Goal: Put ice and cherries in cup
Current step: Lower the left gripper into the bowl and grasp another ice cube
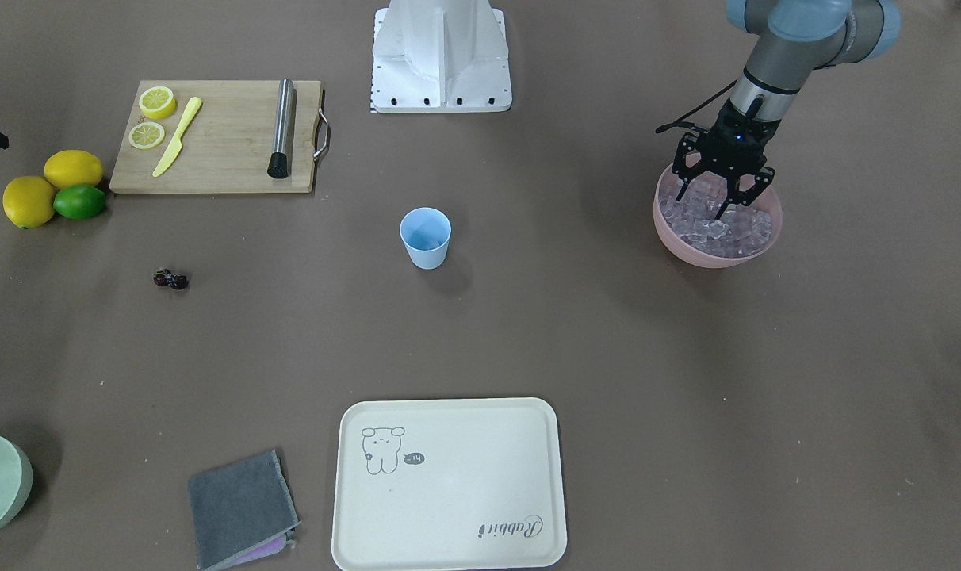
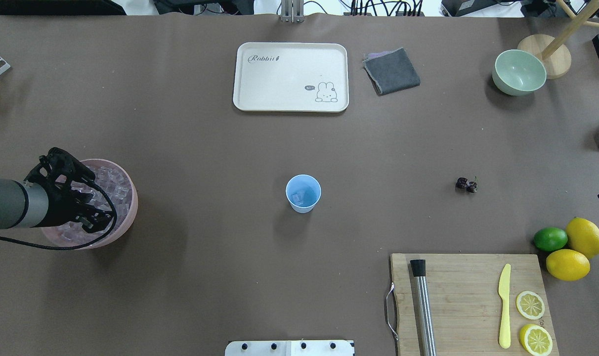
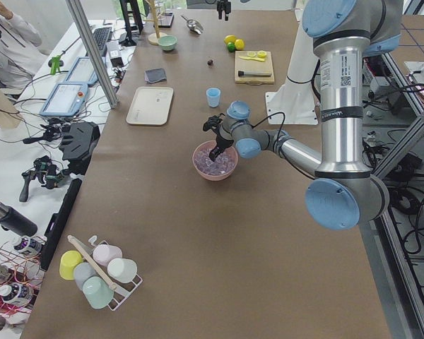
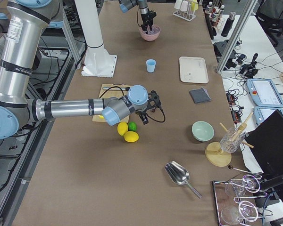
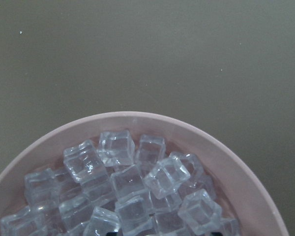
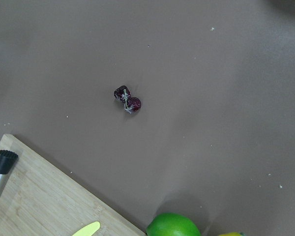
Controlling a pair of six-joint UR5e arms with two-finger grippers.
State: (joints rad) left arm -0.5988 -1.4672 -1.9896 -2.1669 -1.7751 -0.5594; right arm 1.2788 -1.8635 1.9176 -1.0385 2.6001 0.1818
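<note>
**Left gripper spread over the ice bowl; cherries lie apart on the table**

The left gripper (image 1: 702,204) reaches down into the round pink bowl (image 1: 718,258), its two black fingers apart and their tips among the ice (image 5: 137,187). The ice is a loose heap of small clear cubes with softened edges, glassy and faintly lilac. It fills the smooth, matte bowl almost to its rim.

The cup (image 1: 426,238), a plain light blue plastic tumbler that tapers towards its base, stands upright near the middle of the brown table, well apart from the bowl. A pale, glassy shape shows at its bottom in the overhead view.

The cherries (image 6: 127,100), two tiny glossy dark red rounds joined as a pair, lie on the bare table. They are near a wooden cutting board (image 1: 215,139) and a smooth green lime (image 1: 79,201).

The right gripper (image 4: 145,117) hangs above that end of the table. Its fingers are wide apart.
</note>
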